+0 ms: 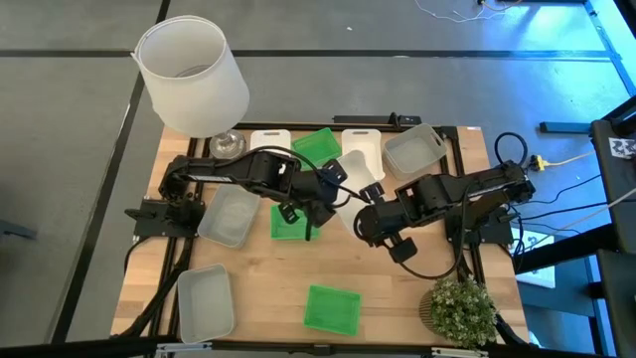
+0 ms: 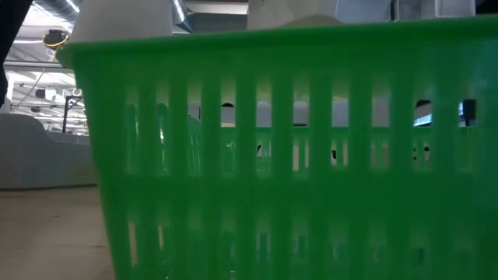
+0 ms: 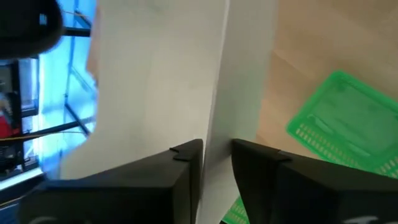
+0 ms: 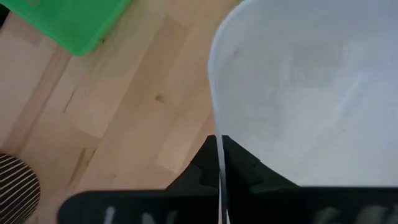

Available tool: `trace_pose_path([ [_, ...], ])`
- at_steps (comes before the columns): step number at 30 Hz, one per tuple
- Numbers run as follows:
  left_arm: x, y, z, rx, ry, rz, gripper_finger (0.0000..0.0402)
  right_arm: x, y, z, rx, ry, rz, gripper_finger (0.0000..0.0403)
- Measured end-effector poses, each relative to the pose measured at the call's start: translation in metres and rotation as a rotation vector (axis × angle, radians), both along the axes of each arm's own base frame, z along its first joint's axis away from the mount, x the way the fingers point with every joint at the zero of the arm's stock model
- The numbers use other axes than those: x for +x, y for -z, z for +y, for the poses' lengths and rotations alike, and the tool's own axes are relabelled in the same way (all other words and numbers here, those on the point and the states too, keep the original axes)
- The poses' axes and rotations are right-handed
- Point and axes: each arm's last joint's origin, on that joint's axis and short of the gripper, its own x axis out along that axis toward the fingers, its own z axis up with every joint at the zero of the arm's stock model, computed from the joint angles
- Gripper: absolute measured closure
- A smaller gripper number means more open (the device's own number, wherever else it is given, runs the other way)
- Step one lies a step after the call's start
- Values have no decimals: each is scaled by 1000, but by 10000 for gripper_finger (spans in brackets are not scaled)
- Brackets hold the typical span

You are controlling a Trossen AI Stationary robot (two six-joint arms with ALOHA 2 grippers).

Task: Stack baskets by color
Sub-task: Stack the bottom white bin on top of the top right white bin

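Right wrist view: right gripper pinches the white plastic basket's rim; left gripper straddles its opposite wall.

Slotted green plastic basket, wooden table

Looking like a robotics lab or test bay rather than a home: wooden table sitting inside a black metal frame on bare grey concrete floor, cables trailing off the right side, blue light spilling across the floor's far corner. Showing exposed ceiling ducting and open industrial space beyond the table. Lampshade and potted plant standing as props.
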Motion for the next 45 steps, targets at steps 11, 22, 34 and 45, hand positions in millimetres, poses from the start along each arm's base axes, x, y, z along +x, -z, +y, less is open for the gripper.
trace_pose_path([
  [11,7,-6,3,110,-93,-104,325,1,-1,-2,17,84,-15,403],
  [22,4,-6,8,128,-286,-149,325,8,-1,-30,-5,330,-52,403],
  [34,-93,-87,24,-65,-437,-429,325,4,17,-92,-48,484,81,403],
  [45,-151,-118,27,-178,-436,-563,325,6,73,-144,-40,572,53,403],
])
